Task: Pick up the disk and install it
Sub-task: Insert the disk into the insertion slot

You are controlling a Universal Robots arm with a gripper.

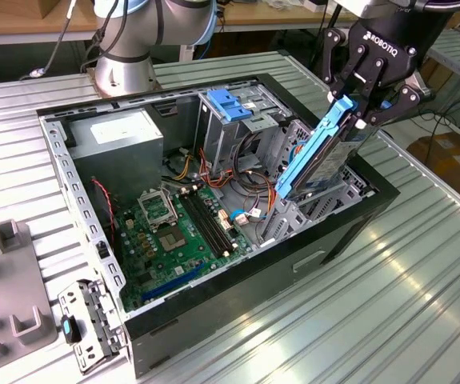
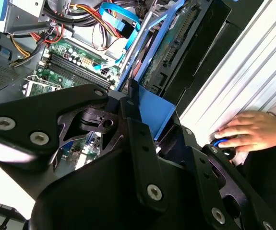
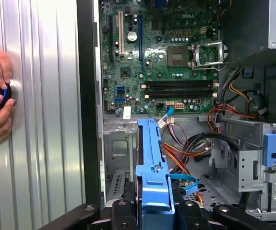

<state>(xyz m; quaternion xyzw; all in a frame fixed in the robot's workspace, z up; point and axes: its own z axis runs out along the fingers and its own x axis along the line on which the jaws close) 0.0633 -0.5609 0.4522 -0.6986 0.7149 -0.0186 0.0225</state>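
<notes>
Black gripper (image 1: pixel 363 112), jaws clamped on dark flat blue-railed disk (image 1: pixel 314 149), which is tilted, low end in grey metal bay (image 1: pixel 290 218) at 3 o'clock of black case (image 1: pixel 214 308). Risk: tilt jams rails against bay.

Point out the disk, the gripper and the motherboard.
disk (image 1: pixel 314 150), exterior view, blue side rail.
gripper (image 1: pixel 362 112), exterior view, between its fingertips.
motherboard (image 1: pixel 156 254), exterior view, green board surface.

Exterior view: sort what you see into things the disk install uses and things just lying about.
In the job:
the disk, tilted, lower end inside the case
the pincer, shut on it
the open computer case

Lying about or idle:
the grey power-supply box
the cage with the blue top
the loose metal bracket on the table
the grey fixture beside it
</notes>
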